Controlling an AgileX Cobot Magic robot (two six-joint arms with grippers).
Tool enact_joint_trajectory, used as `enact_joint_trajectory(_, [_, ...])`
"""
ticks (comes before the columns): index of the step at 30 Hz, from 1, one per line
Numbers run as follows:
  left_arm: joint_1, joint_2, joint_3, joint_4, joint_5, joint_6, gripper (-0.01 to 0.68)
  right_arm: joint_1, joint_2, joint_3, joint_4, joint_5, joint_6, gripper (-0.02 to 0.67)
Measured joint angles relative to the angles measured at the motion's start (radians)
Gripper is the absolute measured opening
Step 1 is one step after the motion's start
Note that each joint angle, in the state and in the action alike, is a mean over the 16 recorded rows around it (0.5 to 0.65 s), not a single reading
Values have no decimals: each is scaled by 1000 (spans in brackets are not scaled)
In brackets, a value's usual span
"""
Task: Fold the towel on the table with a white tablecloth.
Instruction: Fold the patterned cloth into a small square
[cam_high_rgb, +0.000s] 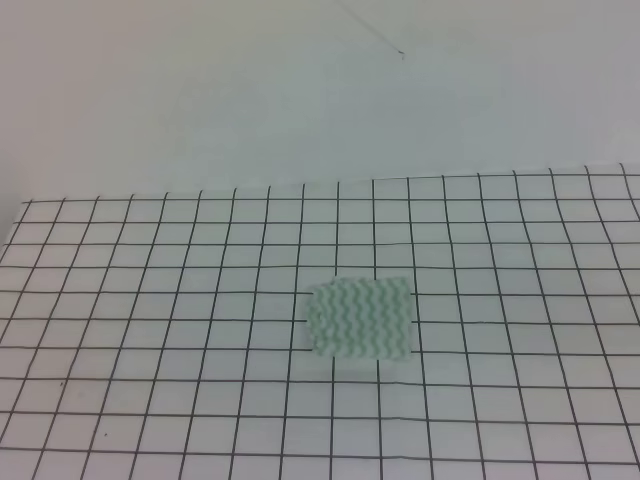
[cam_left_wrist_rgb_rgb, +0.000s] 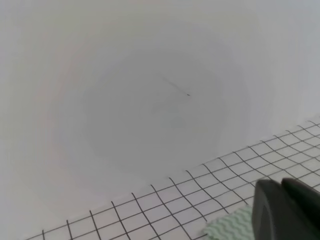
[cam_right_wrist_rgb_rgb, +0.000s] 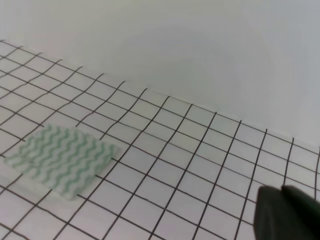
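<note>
The towel (cam_high_rgb: 360, 318), pale green and white with wavy stripes, lies flat as a small, roughly square patch near the middle of the table with a white tablecloth (cam_high_rgb: 150, 300). Neither gripper appears in the exterior high view. In the left wrist view, a dark piece of my left gripper (cam_left_wrist_rgb_rgb: 287, 210) fills the bottom right corner, with a corner of the towel (cam_left_wrist_rgb_rgb: 230, 225) just left of it. In the right wrist view, the towel (cam_right_wrist_rgb_rgb: 60, 157) lies at the lower left, well apart from the dark piece of my right gripper (cam_right_wrist_rgb_rgb: 287, 212) at the bottom right. Both sets of jaws are hidden.
A plain white wall (cam_high_rgb: 300, 90) rises behind the table's far edge (cam_high_rgb: 330, 183), with a thin dark mark (cam_high_rgb: 400, 53) on it. The black-gridded cloth (cam_right_wrist_rgb_rgb: 200, 150) runs out on all sides of the towel.
</note>
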Motion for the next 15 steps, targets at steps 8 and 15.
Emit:
enact_joint_trajectory(8, [54, -23, 136, 255, -70, -246, -1, 0, 0, 0, 0, 0, 8, 11])
enact_joint_trajectory(15, [150, -103, 331, 468, -116, -515, -1, 0, 0, 0, 0, 0, 16, 11])
